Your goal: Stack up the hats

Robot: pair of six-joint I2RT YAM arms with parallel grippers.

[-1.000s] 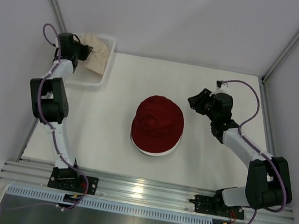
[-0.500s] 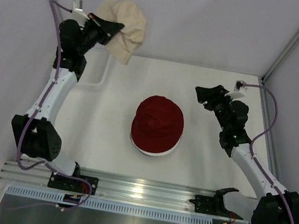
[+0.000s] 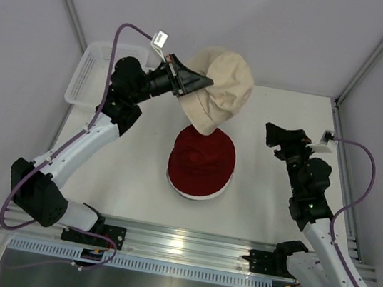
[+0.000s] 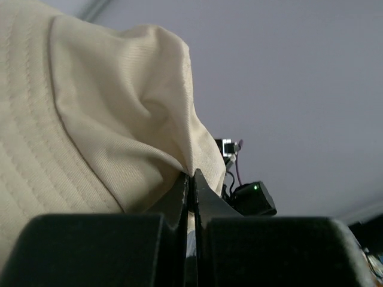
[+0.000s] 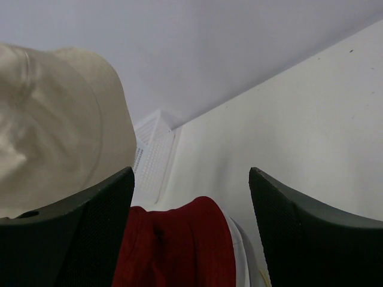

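Above the dark red hat, the left end effector pinches the beige hat. Next it should probably lower it squarely on top. The right end effector hangs released.

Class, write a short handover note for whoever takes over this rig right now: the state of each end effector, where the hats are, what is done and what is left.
Left end effector: shut on the crown of the beige hat, which is held in the air by the far side of the stack.
Right end effector: open, holding nothing, hovering right of the stack.
Stack: dark red hat on top, with the white hat showing only its brim underneath. No grey hat is visible; it may be hidden inside.
Done: beige hat picked up.
Left: lower it onto the dark red hat and release.
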